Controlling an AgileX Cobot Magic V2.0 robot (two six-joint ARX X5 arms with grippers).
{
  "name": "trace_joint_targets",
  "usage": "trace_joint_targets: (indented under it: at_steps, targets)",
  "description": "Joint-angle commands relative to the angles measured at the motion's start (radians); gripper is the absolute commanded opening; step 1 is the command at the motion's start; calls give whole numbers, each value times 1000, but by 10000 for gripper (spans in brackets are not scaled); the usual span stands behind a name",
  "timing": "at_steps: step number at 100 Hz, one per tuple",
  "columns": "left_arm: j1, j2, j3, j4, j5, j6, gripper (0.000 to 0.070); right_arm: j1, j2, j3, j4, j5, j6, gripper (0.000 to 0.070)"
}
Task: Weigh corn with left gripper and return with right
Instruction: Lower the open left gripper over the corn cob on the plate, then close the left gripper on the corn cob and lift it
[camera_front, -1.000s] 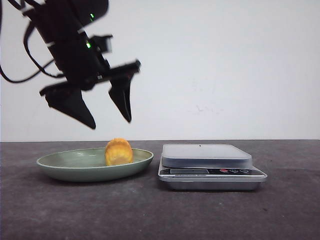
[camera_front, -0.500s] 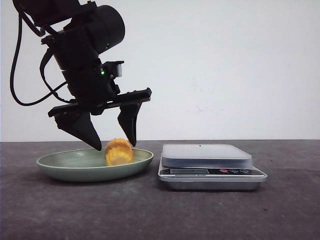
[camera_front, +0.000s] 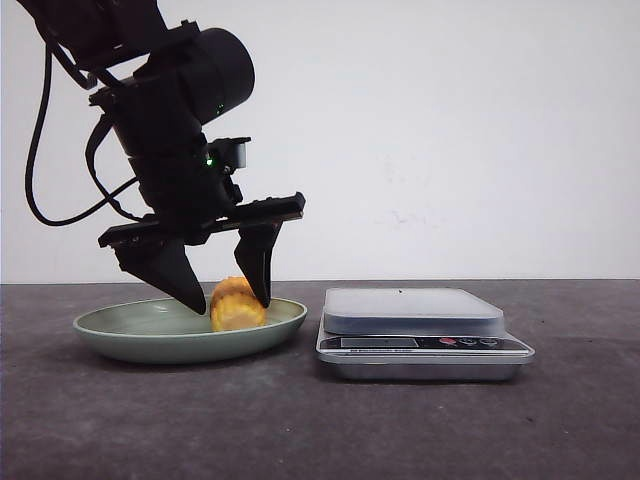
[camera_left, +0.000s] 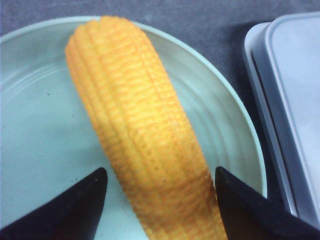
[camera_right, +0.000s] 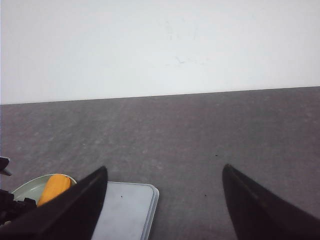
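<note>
The corn (camera_front: 236, 311) is a yellow-orange cob lying in a pale green plate (camera_front: 120, 340) at the left of the table; the front view sees it end-on. My left gripper (camera_front: 233, 304) has come down over it and is closing, one black finger on each side of the cob. In the left wrist view the corn (camera_left: 140, 130) runs lengthwise between the fingertips (camera_left: 95, 185), with a small gap on the left side only, and the finger on the right is touching it. My right gripper (camera_right: 164, 168) is open and empty above the table, and does not show in the front view.
A silver kitchen scale (camera_front: 420, 322) with a flat grey platform stands just right of the plate; it also shows beside the plate as the scale (camera_left: 295, 100) and, from the right wrist, as the scale (camera_right: 125, 210). A white wall runs behind the dark table (camera_front: 400, 430).
My left arm has come down from well above the plate until its closing fingers straddle the corn. The corn, plate and scale have not moved.
</note>
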Motion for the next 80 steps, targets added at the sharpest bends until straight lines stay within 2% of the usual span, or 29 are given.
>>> trace_joint_targets:
  at_steps: [1, 5, 16, 27, 48, 58, 80]
  targets:
    - [-8, 21, 14, 10, -2, -4, 382, 1, 3, 16, 8, -3, -14, 458]
    - [-8, 21, 14, 12, -2, -5, 355, 1, 3, 16, 8, -3, -14, 458]
    - [-8, 21, 14, 10, -2, -2, 134, 1, 3, 16, 8, -3, -14, 458]
    - [-8, 21, 14, 10, -2, 1, 3, 1, 3, 16, 8, -3, -15, 458]
    - [-3, -23, 21, -27, -2, 18, 2, 1, 3, 16, 8, -3, -18, 458]
    - [-2, -106, 30, -47, -2, 43, 3, 1, 3, 16, 8, -4, -18, 457]
    - [-35, -304, 58, -47, 27, 39, 6, 1, 3, 16, 9, -1, -17, 457]
